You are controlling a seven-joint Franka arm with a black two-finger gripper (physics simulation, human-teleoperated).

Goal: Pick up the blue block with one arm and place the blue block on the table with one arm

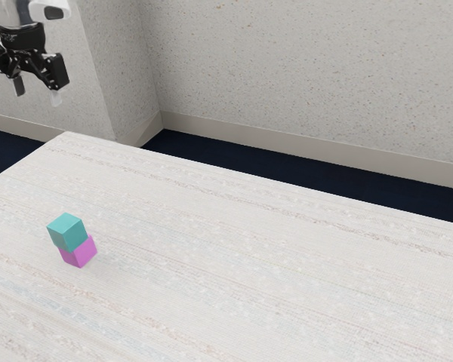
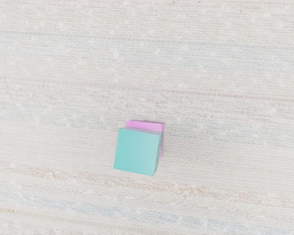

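gripper (image 1: 38, 98) hangs in the upper corner at the exterior view's left, pointing down, raised above the level of the table and well apart from both blocks. its fingers (image 1: 19, 86) are spread, with a clear gap between them; one looks dark, the other pale at its tip. the white end of the arm (image 1: 16, 11) is just above it, cut off by the top edge of the exterior view.

below, the blue block (image 1: 67, 233), more of a teal, sits on top of the pink block (image 1: 79, 254). it is not squarely stacked: it is shifted to one side and hangs a little past the lower block, toward the exterior view's left. in the wrist view the blue block's flat top faces the camera, and the pink block peeks out along two of its sides. the pink block rests on the table (image 1: 287, 271), nearer the table's edge at the exterior view's left than its edge at the right.

the tabletop is pale, with faint streaks of grey, tan and pink running across it. beyond its far edge lies a dark blue floor (image 1: 211, 153), then a beige baseboard (image 1: 287, 143), and above that a light speckled wall (image 1: 309, 68).
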